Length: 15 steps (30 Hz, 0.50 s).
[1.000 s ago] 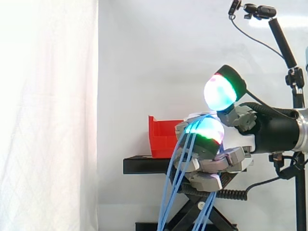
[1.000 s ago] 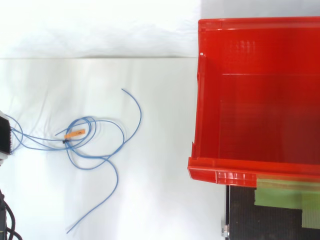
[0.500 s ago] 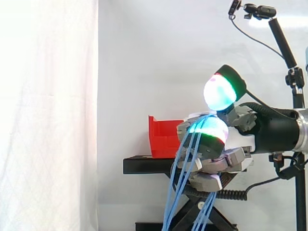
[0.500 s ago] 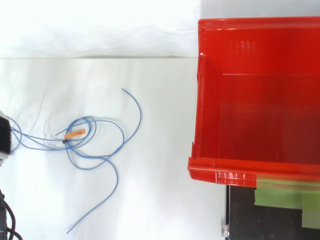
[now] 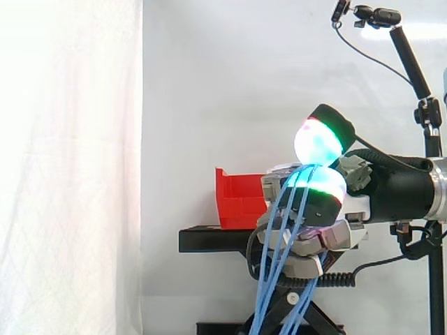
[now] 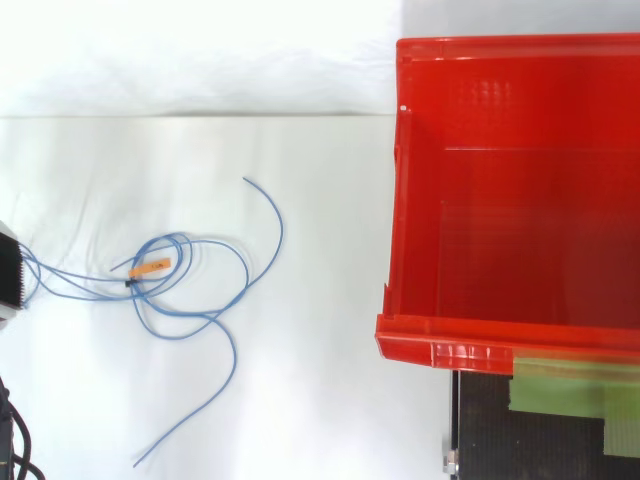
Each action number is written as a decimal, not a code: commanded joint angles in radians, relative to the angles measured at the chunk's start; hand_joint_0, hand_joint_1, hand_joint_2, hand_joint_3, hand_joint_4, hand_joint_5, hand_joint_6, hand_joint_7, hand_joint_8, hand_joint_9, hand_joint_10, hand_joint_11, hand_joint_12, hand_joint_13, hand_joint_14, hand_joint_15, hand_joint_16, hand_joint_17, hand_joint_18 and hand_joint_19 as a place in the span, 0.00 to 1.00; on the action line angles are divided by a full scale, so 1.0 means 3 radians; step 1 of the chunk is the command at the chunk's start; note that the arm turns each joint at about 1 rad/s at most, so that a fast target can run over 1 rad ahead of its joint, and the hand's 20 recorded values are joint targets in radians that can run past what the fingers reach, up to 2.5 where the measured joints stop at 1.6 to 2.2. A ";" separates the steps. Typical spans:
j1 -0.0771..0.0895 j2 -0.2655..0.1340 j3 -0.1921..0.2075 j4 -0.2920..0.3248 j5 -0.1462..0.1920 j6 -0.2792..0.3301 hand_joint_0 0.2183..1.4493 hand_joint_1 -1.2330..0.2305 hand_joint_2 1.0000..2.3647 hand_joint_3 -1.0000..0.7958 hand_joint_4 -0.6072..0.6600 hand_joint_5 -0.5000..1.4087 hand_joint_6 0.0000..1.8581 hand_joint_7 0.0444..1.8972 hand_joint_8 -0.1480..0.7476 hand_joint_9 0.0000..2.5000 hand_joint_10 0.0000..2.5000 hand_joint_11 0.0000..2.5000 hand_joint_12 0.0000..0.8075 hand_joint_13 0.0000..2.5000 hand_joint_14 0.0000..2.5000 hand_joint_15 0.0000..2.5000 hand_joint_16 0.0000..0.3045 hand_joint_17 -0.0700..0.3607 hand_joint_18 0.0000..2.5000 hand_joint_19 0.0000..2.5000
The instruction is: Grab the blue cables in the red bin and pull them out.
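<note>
In the side view my hand (image 5: pixel 349 208) hovers in front of the black stand (image 5: pixel 209 241), to the right of the red bin (image 5: pixel 237 199). Its fingers are curled round the blue cables (image 5: pixel 279 265), which drape over the glowing cyan-green fingertips (image 5: pixel 318 187) and hang down in several strands. From above, the red bin (image 6: pixel 440 352) has nothing inside. The blue cables (image 6: pixel 180 290) lie looped on the white surface left of the bin, with an orange tag (image 6: pixel 152 266) on them. Their strands run off toward the left edge.
A white curtain (image 5: pixel 70 167) hangs at the left. A black camera pole (image 5: pixel 412 63) rises at the right edge. Green tape (image 6: pixel 560 385) lies on the stand below the bin's front rim. A scissor lift (image 5: pixel 279 310) carries the stand.
My hand has stayed in place and its fingers have closed tighter. The hanging cable strands swung right with them. The loops on the white surface barely moved.
</note>
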 commanded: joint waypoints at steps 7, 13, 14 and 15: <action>0.0005 0.0004 -0.0001 0.0000 -0.0003 0.0002 0.54 0.24 0.00 0.00 0.53 0.76 0.26 0.39 0.38 0.36 0.01 0.30 0.38 0.48 0.17 0.64 0.14 0.38 0.34 0.44; 0.0015 -0.0001 0.0009 0.0000 0.0002 0.0002 0.53 0.24 0.00 0.00 0.54 0.73 0.28 0.38 0.39 0.36 0.01 0.31 0.39 0.47 0.18 0.64 0.14 0.38 0.34 0.44; 0.0015 0.0004 0.0009 0.0000 0.0002 0.0002 0.52 0.25 0.00 0.00 0.54 0.72 0.29 0.37 0.39 0.36 0.01 0.31 0.38 0.47 0.18 0.63 0.14 0.39 0.34 0.44; 0.0015 0.0004 0.0009 0.0000 0.0002 0.0002 0.52 0.25 0.00 0.00 0.55 0.72 0.29 0.37 0.39 0.36 0.01 0.31 0.39 0.47 0.18 0.64 0.14 0.39 0.34 0.44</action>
